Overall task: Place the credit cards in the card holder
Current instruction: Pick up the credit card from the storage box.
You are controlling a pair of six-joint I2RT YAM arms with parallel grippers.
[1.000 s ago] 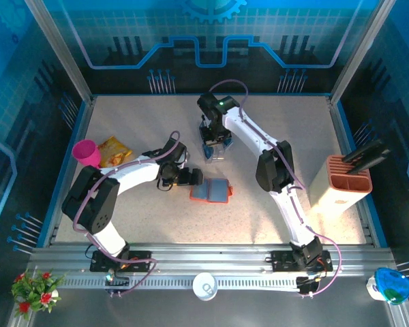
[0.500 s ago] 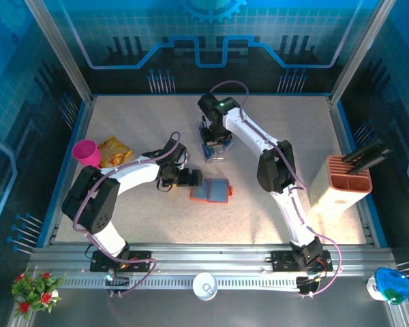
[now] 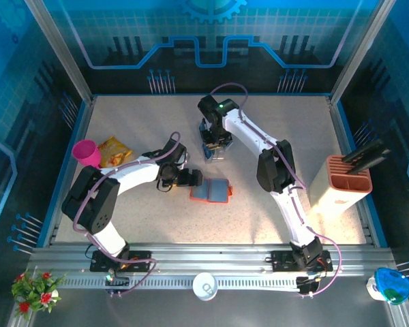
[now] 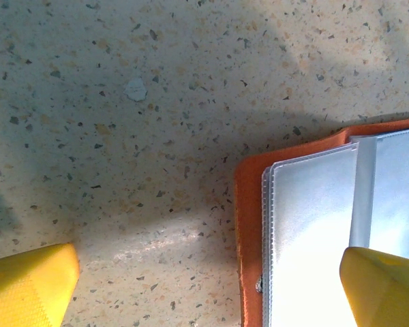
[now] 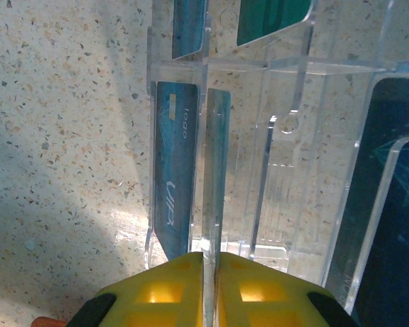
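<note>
Here, my right gripper sits all but closed on the edge of a teal credit card standing in the clear rack, with a blue card just beside it. My left gripper is spread wide and holds nothing. It hangs over one corner of the opened orange card holder, which lies flat on the speckled table.
</note>
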